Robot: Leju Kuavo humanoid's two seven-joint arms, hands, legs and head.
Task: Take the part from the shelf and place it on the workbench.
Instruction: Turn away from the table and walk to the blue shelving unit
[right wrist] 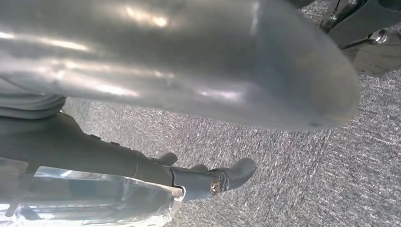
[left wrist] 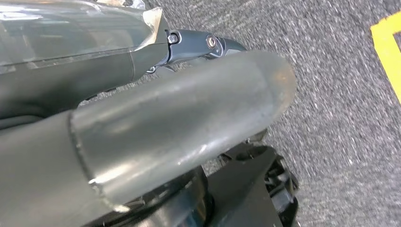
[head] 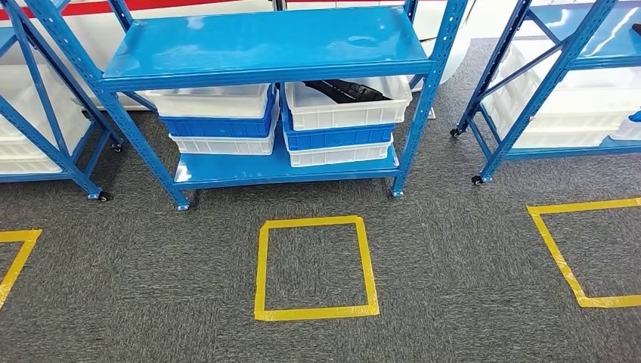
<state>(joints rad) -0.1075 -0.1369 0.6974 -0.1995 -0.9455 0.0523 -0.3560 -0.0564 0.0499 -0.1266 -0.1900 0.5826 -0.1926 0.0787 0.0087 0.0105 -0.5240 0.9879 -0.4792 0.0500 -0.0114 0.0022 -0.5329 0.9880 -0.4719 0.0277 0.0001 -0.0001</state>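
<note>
A black part lies in the top white bin of the right-hand stack, under the top board of the blue shelf straight ahead. In the left wrist view my left hand hangs over the grey carpet with its thick thumb and dark fingers apart and nothing in them. The right wrist view has my right hand over the carpet as well, empty, with a gap of carpet between the thumb and the fingers.
White and blue bins are stacked beside the part's bin. More blue shelves stand at the left and right. Yellow tape squares mark the carpet in front, at the right and at the left.
</note>
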